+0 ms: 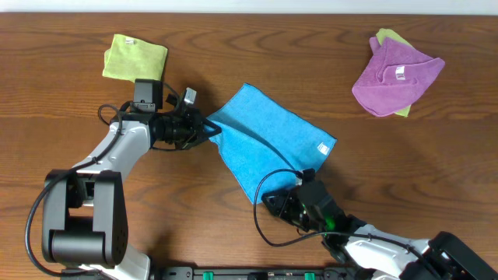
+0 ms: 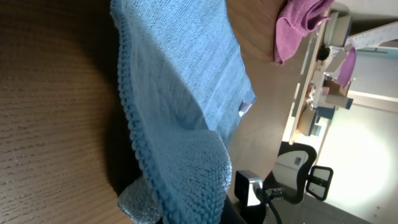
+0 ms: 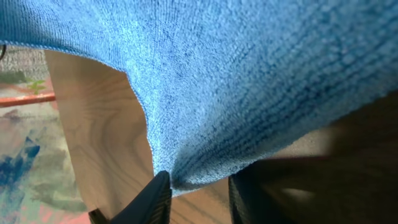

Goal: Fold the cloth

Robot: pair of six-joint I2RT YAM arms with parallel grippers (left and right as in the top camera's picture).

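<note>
The cloth (image 1: 268,140) lies as a slanted square mid-table, its white tag (image 1: 321,149) on the edge turned toward the right side. Its left corner is pinched and drawn to a point by the left claw (image 1: 206,127). The right claw (image 3: 196,186) is still part open at the edge nearest the front, and the fabric bunches down between its fingers. Only the left corner looks raised off the wood. The fold seems barely begun. To do it well, I judge both claws should rise together, keep the span between them taut, carry it over toward the far-right edge, and let go only once the borders line up. A green cloth (image 1: 135,58) sits at the far-left corner and a purple cloth (image 1: 397,74) at the far-right.
</note>
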